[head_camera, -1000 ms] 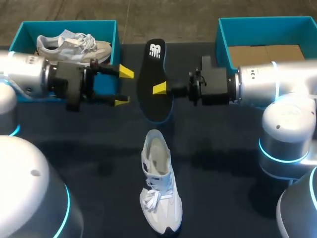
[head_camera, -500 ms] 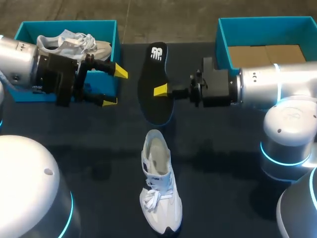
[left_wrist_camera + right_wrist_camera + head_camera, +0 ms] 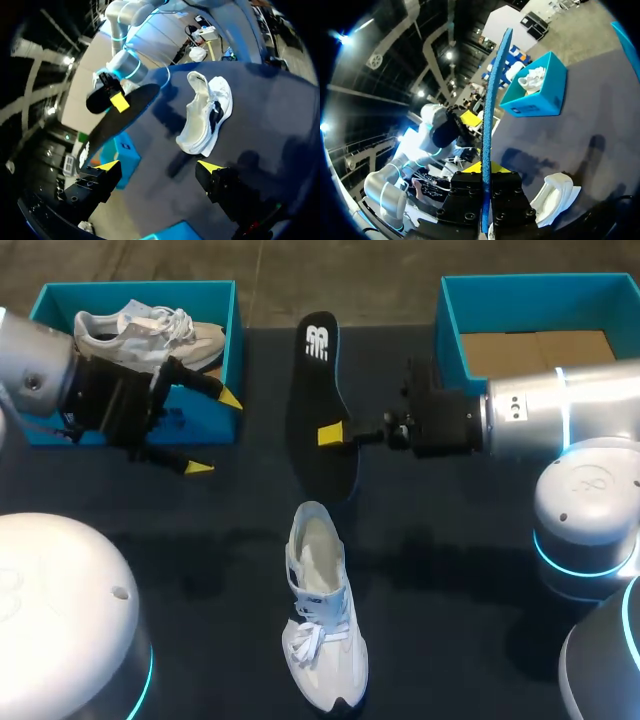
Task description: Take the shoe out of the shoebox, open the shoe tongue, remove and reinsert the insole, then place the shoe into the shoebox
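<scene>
From where I stand, the right gripper [image 3: 333,434] comes in from the right side and is clamped on the long edge of the insole [image 3: 320,410]. One yellow tip lies on the black upper face, and the right wrist view shows the insole [image 3: 492,110] edge-on, pinched thin between the two fingers [image 3: 485,175], its underside blue. The insole is held up off the dark table [image 3: 470,570], its white-marked end pointing to the far edge. Its other end reaches toward the heel opening of the white shoe [image 3: 322,620]; how high it hangs above I cannot tell. The shoe stands upright alone in the near middle of the table, toe toward the robot, with bare table on both of its sides. The left gripper [image 3: 214,432] hangs just in front of the near wall of the left shoebox [image 3: 135,286], its fingers spread wide with nothing between them. The left wrist view shows the two tips [image 3: 159,165] far apart over bare table, with the shoe [image 3: 205,120] and the held insole [image 3: 125,115] ahead. A second shoe [image 3: 140,328] lies inside that left shoebox at the far left corner. The right shoebox [image 3: 450,330] sits at the far right corner with brown card showing inside, and the right arm crosses in front of it.
</scene>
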